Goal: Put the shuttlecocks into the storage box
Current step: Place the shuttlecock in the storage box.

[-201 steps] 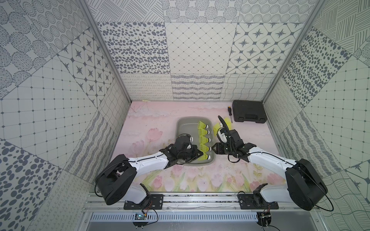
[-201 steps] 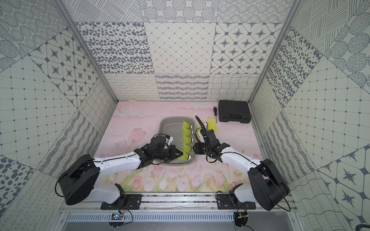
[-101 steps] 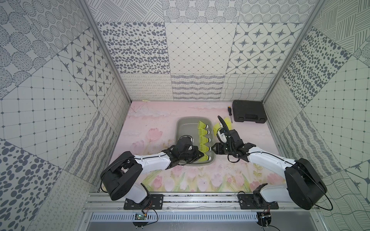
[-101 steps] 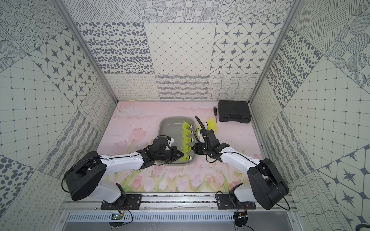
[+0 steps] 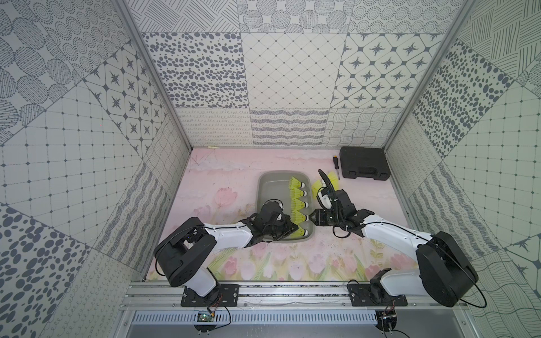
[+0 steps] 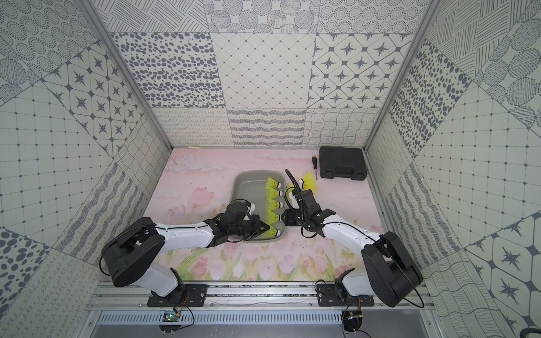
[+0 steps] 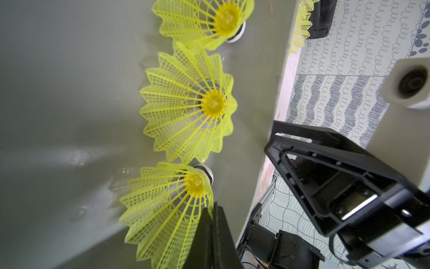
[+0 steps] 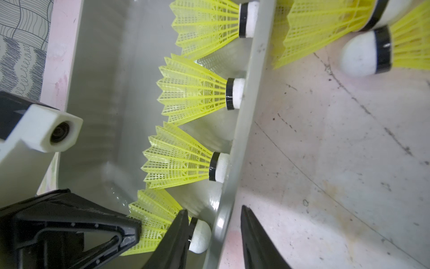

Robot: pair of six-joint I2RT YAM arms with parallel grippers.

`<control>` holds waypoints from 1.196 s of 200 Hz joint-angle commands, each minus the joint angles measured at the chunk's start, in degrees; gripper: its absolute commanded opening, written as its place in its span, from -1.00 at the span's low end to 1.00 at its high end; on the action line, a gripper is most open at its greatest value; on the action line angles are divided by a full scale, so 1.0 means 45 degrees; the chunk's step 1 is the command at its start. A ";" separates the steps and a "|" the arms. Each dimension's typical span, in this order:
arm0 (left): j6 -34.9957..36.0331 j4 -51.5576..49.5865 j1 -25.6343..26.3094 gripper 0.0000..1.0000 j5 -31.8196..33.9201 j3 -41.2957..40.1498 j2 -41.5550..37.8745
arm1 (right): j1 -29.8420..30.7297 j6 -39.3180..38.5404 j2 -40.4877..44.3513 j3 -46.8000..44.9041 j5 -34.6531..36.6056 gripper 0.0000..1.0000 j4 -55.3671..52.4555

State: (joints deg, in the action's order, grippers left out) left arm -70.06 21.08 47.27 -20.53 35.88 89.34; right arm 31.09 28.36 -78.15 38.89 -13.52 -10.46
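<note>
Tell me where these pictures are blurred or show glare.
Right wrist view: the shuttlecocks outside the box are out of focus, those inside are sharp. Left wrist view: a pale glare streak lies on the box floor. Both top views: even light, no hard shadows.

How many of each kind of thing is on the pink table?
Yellow shuttlecocks: 7 in view
Grey storage box: 1
Black case: 1
Screwdriver: 1
Total: 10
</note>
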 commanded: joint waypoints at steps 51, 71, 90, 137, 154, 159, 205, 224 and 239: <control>0.0003 0.0948 0.0103 -0.88 -0.0007 -0.0004 0.0480 | -0.0015 0.0007 -0.0043 0.0165 -0.0052 -0.20 0.0276; 0.0098 0.0902 0.0102 -0.81 0.0007 0.0018 0.0449 | -0.0015 0.0007 -0.0016 0.0179 -0.0045 -0.20 0.0254; 0.0203 0.0808 0.0143 -0.70 0.0049 0.0050 0.0404 | -0.0015 -0.0003 -0.0016 0.0184 -0.0024 -0.20 0.0229; 0.0687 0.0183 0.0169 -0.38 0.0317 0.0074 -0.0017 | -0.0015 -0.0033 0.0057 0.0184 -0.0002 -0.20 0.0176; 0.0975 -0.0316 0.0184 -0.28 0.0564 0.0094 -0.0306 | -0.0015 -0.0033 0.0097 0.0176 0.0041 -0.19 0.0159; 0.1056 -0.0464 0.0196 -0.27 0.0640 0.0093 -0.0397 | -0.0017 -0.0042 0.0109 0.0160 0.0068 -0.20 0.0157; 0.1504 -0.1344 0.0168 -0.24 0.0967 0.0191 -0.0814 | -0.0015 -0.0050 0.0115 0.0142 0.0026 -0.19 0.0156; 0.1624 -0.1354 0.0182 -0.33 0.0883 0.0264 -0.0782 | -0.0015 -0.0052 0.0131 0.0138 0.0051 -0.19 0.0146; 0.1655 -0.1300 0.0167 -0.43 0.0746 0.0347 -0.0655 | -0.0015 -0.0052 0.0140 0.0117 0.0067 -0.19 0.0156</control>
State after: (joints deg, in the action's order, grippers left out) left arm -65.87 17.28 47.88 -17.82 36.27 86.35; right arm 31.09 28.34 -78.13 38.89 -13.47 -10.70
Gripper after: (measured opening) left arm 0.319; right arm 0.404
